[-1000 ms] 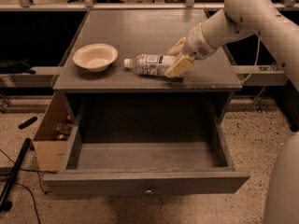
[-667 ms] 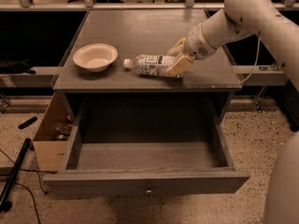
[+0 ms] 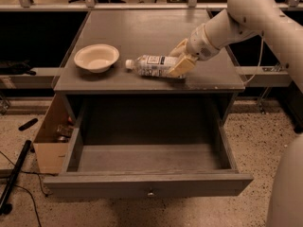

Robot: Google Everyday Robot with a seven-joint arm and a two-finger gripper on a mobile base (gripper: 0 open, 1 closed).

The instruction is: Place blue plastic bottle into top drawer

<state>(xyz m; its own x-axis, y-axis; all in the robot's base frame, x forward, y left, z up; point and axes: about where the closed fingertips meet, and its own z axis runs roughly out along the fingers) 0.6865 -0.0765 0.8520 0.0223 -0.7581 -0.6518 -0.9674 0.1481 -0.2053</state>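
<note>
The drawer (image 3: pixel 147 187) stands pulled fully out, its knob (image 3: pixel 150 192) at the middle of the front panel and nothing lying inside it. Above the drawer is the tabletop (image 3: pixel 142 27). A cream bowl (image 3: pixel 96 57) sits upright on it above the drawer's left end. The bottle (image 3: pixel 150 65) lies on its side above the drawer's middle, white cap pointing at the bowl, close to it but not touching. Nothing lies between the bottle and the tabletop's front edge over the open drawer. Left of the drawer an open cardboard box (image 3: pixel 47 148) stands on the floor, and a black rod (image 3: pixel 14 176) lies further left.

Compared with the earlier frames, bottle, bowl and drawer sit where they were, and the arm has not visibly moved.

The arm (image 3: pixel 246 11) comes in from above the drawer's right end and slopes down leftward to the gripper (image 3: pixel 177 60), low over the tabletop. Its jaws are closed around the bottle's base end, one finger (image 3: pixel 180 45) behind it and one in front.
</note>
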